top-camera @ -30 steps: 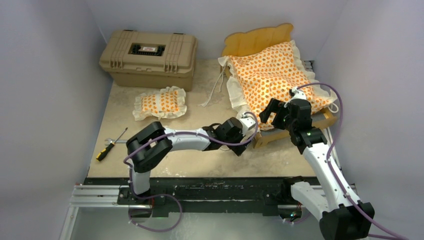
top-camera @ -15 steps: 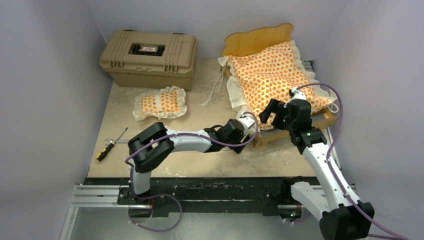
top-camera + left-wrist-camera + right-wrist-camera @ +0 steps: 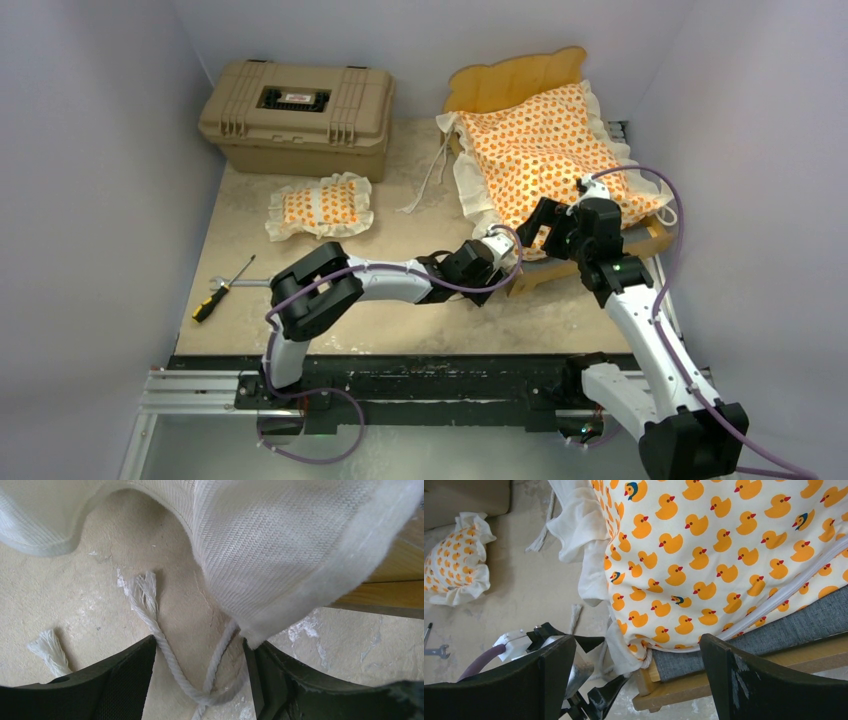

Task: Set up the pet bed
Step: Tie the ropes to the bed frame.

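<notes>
The small light-wood bed frame with a scalloped headboard (image 3: 515, 80) stands at the far right of the beige stone-look tabletop (image 3: 400, 225). The orange duck-print mattress cushion with a white ruffle (image 3: 545, 150) lies crooked on it, so a strip of the grey fabric base (image 3: 774, 630) shows bare at the near end. On the frame's left side the ruffle spills over the rail toward the table.

The left gripper (image 3: 199, 650) is low at the frame's near left corner, its 2 fingers apart. A white twisted cord (image 3: 165, 655) loops on the table between them, and the ruffle's hem hangs just at the right finger – I cannot tell whether it touches. Nothing is clamped.

The right gripper (image 3: 636, 642) hovers over the cushion's near end with its jaws spread wide and nothing in them.

The small matching ruffled pillow (image 3: 320, 205) lies on the table, well apart from the bed, in front of the tan plastic hard case (image 3: 295, 115). A black-and-yellow screwdriver (image 3: 222, 290) lies near the table's left edge.
</notes>
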Motion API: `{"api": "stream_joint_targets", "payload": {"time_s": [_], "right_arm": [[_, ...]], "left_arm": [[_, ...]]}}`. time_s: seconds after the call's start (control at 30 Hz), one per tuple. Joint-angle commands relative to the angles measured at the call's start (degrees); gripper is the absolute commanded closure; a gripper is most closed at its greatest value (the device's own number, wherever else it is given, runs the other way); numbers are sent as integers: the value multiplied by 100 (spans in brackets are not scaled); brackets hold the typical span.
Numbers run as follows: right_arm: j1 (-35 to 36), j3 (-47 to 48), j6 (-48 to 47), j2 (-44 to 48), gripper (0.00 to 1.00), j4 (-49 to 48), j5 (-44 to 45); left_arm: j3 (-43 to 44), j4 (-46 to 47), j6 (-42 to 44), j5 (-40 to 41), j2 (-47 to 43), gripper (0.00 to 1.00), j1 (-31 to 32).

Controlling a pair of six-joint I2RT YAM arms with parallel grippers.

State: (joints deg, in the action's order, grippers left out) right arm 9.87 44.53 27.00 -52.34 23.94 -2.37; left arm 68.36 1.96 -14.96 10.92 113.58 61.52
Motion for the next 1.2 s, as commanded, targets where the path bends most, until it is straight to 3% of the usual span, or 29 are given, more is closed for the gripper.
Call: {"api": "stream_joint_targets", "payload": {"time_s": [0.0, 0.6, 0.8, 0.9, 1.17], "right_arm": [[24, -33, -26, -30, 1, -197, -62], [24, -93, -7, -40, 1, -223, -117], [24, -119, -2, -40, 1, -240, -158], [23, -138, -2, -40, 1, -237, -166], [24, -127, -4, -29, 1, -241, -214]], "left_arm": [[244, 33, 106, 112, 93, 36, -17], [232, 52, 180, 62, 140, 42, -17], [239, 2, 204, -53, 14, 52, -25], [250, -11, 181, -95, -21, 62, -62], [232, -13, 117, -298, -82, 69, -155]]}}
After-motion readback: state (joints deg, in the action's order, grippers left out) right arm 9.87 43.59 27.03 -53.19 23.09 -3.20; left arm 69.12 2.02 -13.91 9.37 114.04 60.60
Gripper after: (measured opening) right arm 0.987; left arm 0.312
